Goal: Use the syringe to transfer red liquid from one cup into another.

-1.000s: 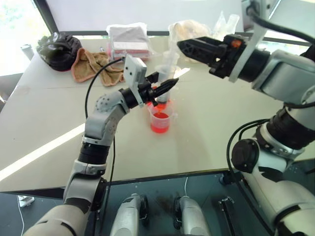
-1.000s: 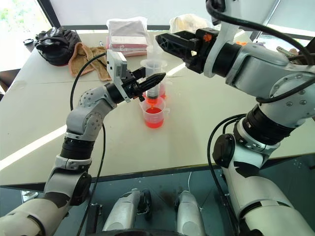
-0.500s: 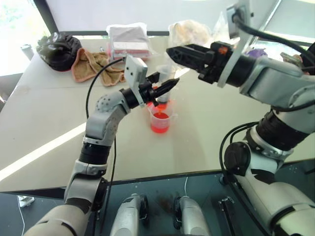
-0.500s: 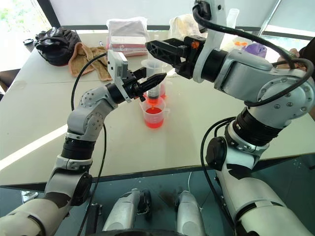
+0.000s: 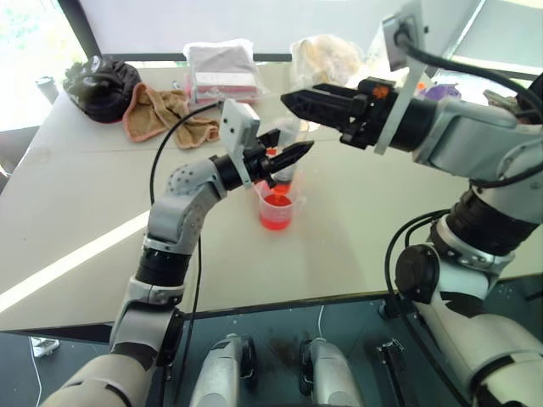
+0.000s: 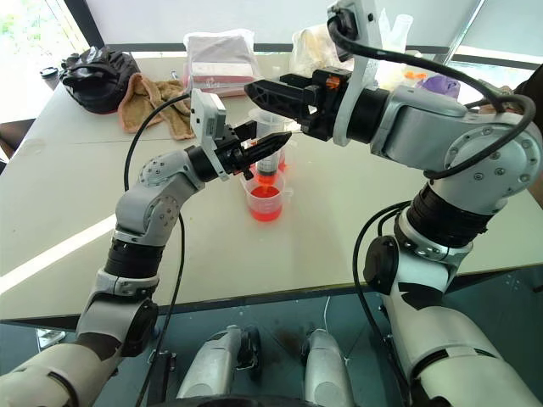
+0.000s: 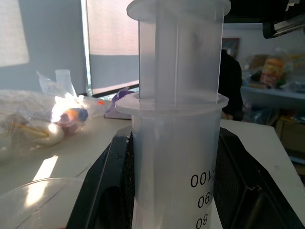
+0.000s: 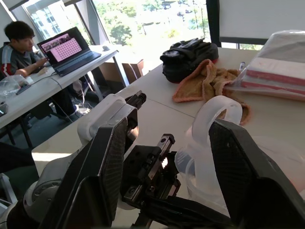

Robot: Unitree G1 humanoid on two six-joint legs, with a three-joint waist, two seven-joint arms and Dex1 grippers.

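The left gripper point(image 6: 270, 146) is clamped tight on the barrel of the syringe point(image 7: 176, 143), holding it upright over the small cup point(image 6: 265, 197) of red liquid point(image 6: 265, 202) on the table point(image 6: 339, 220). Printed marks "100", "90" and "80" read down the barrel. The right gripper point(image 6: 270, 91) has its fingers point(image 8: 102, 167) spread apart near the plunger's top point(image 8: 214, 119), gripping nothing. The larger cup point(image 6: 263, 114) stands just behind.
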